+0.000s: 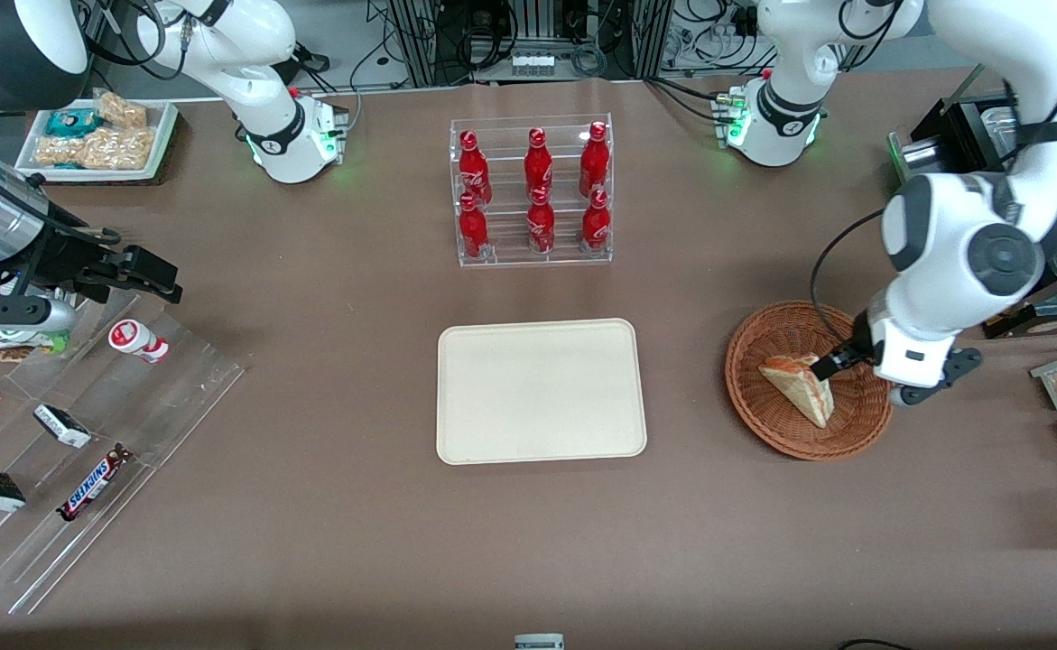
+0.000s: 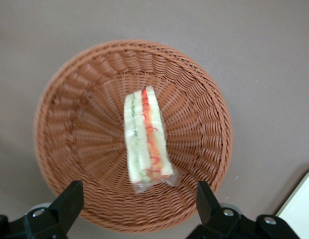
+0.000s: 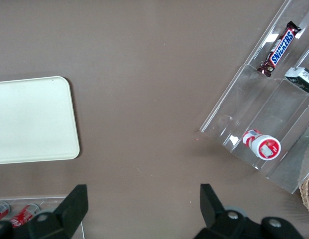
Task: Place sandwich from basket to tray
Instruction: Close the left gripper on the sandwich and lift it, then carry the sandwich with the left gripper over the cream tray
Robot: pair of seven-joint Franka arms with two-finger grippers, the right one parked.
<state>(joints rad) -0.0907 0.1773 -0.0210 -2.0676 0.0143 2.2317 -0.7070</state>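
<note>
Here, gripper (image 2: 137,201) spread open above sandwich (image 2: 146,140) in basket (image 2: 65,99); tray (image 1: 542,390) bare; fingertips cut off; "SNICKERS" bar (image 1: 93,483) readable.

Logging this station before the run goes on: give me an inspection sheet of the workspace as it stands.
Surface: brown table, flat.
Job's things: sandwich lies in the wicker basket; cream tray holds nothing, beside the basket toward the parked arm's end.
Clutter: bottle rack with six red bottles, farther from the front camera than the tray; acrylic rack with a Snickers bar; snack tray.
Grippers: gripper open, above the basket, fingers apart and clear of the sandwich.
Cables: black cable looping along the working arm.
Surroundings: wiring past the table edge.
</note>
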